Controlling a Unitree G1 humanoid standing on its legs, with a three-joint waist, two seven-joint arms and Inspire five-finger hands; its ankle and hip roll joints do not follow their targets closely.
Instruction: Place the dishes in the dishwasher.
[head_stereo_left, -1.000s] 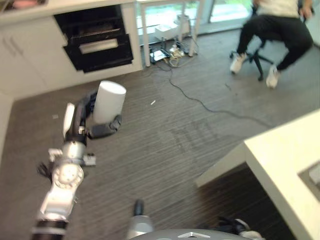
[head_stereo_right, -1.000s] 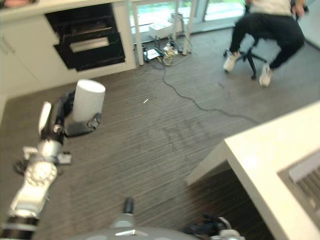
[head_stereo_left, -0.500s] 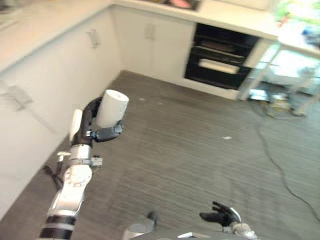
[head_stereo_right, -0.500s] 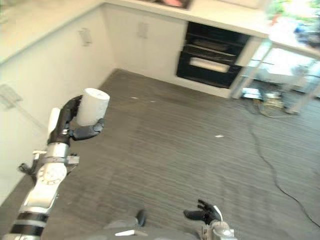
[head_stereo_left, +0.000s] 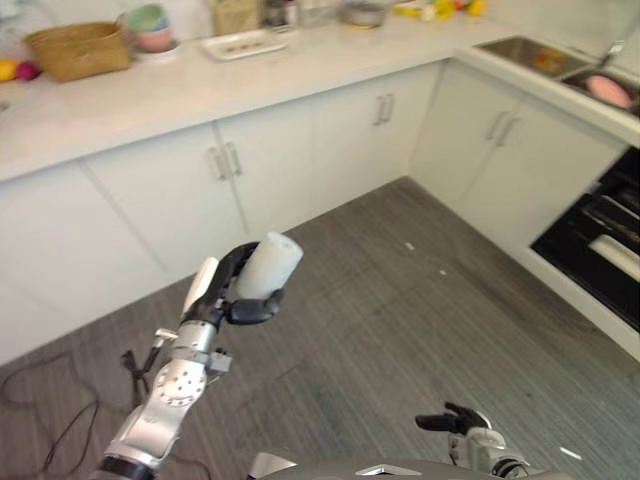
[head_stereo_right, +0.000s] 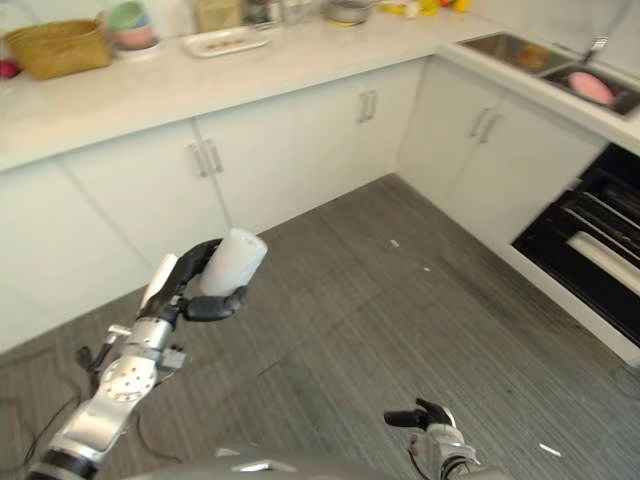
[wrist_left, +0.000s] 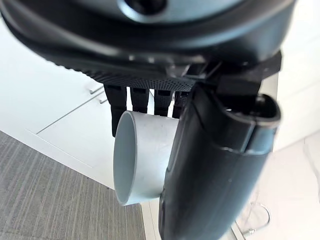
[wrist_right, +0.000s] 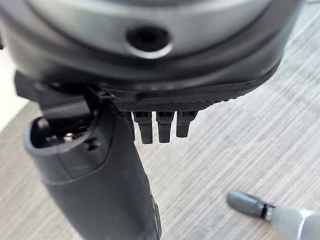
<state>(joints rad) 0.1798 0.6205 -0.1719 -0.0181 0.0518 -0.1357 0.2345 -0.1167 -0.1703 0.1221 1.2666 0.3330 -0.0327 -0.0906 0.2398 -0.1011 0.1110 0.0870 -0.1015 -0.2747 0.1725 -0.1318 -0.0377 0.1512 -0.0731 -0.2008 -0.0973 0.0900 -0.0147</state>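
Camera now swung toward white cabinets (head_stereo_left: 230, 190); left hand (head_stereo_left: 228, 296) clasping white cup (head_stereo_left: 268, 266), right hand (head_stereo_left: 452, 421) loosely spread.

Left hand (head_stereo_left: 232, 293) is curled round a white cup (head_stereo_left: 268, 266), held tilted above the grey floor (head_stereo_left: 400, 320); right hand (head_stereo_left: 452, 419) hangs low with fingers loose; white cabinets (head_stereo_left: 230, 180) behind.
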